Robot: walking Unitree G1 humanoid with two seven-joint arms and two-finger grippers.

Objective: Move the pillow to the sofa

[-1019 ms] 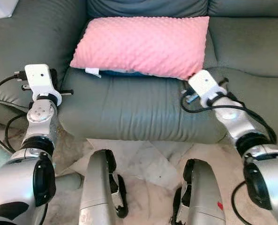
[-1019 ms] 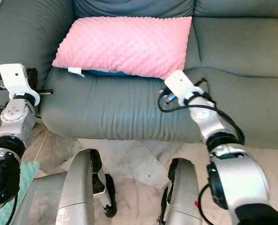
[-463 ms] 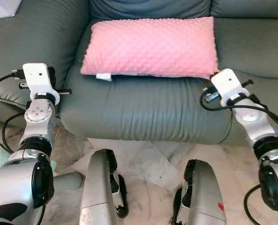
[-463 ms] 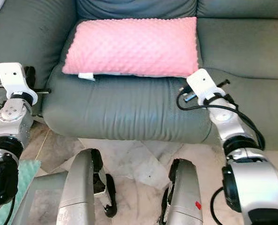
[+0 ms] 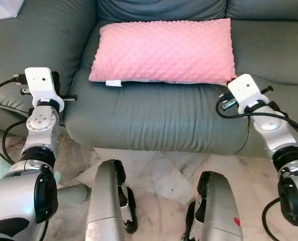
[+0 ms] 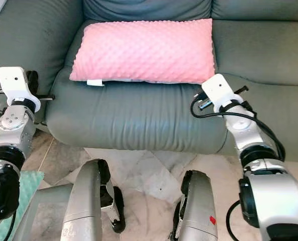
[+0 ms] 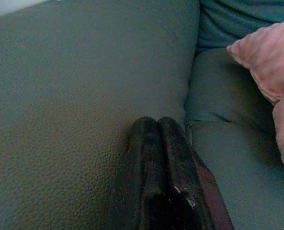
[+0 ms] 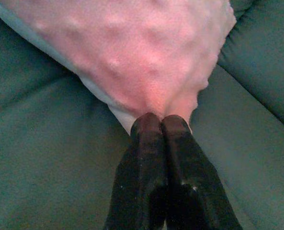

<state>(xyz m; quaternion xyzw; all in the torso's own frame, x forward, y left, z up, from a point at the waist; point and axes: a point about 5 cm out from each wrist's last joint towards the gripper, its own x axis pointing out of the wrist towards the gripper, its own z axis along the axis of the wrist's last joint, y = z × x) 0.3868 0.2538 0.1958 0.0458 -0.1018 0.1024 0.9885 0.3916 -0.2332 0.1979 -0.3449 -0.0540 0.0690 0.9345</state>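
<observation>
Pillow squared up on the sofa seat, our right fingers at its corner

Pillow (image 5: 164,50), pink and dotted, lies flat on the seat cushion of the grey-green sofa (image 5: 149,115), its long side against the backrest. A second ago it sat skewed, one end angled toward us; now its front edge runs nearly level, and it has shifted only slightly since the half-second mark.

Our right gripper (image 8: 162,122) has its two black fingers pressed together, tips touching the pillow's near right corner. We cannot tell whether any fabric is caught between them. That arm has swung outward with the corner since a second ago.

Our left gripper (image 7: 157,123) is also pressed together, empty, resting against the sofa's left armrest, apart from the pillow. It has not moved.
</observation>
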